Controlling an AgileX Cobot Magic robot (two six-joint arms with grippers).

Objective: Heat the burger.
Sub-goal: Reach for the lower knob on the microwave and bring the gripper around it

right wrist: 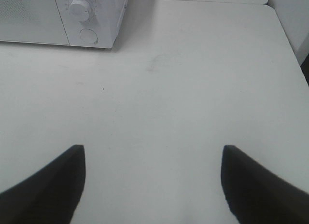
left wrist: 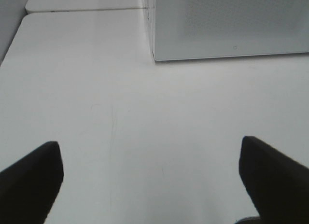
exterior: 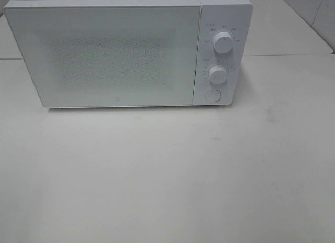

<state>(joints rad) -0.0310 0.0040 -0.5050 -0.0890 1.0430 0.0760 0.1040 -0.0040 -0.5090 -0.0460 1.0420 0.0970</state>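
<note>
**White all round, burger out of sight, both jaws slack**

White is nearly all I see. The burger shows in none of my three views, so I cannot tell where it lies or how it stands to my jaws.

My left gripper [left wrist: 149, 144] is released, its two dark fingers [left wrist: 31, 183] spread wide with nothing between them. My right gripper [right wrist: 152, 149] is spread the same way and holds nothing. Both hang over the pale table [exterior: 167, 175], apart from the microwave [exterior: 115, 49]. Its door [exterior: 104, 54] is closed, and the speckled front lets nothing inside show through.

The high view gives the whole front: the door, the upper knob [exterior: 224, 44], the lower knob [exterior: 217, 74] and the round button [exterior: 212, 95] beneath them. It shows neither of my grippers. My left wrist view catches only a lower corner of the door. My right wrist view catches the control end, with one knob and the button.
</note>
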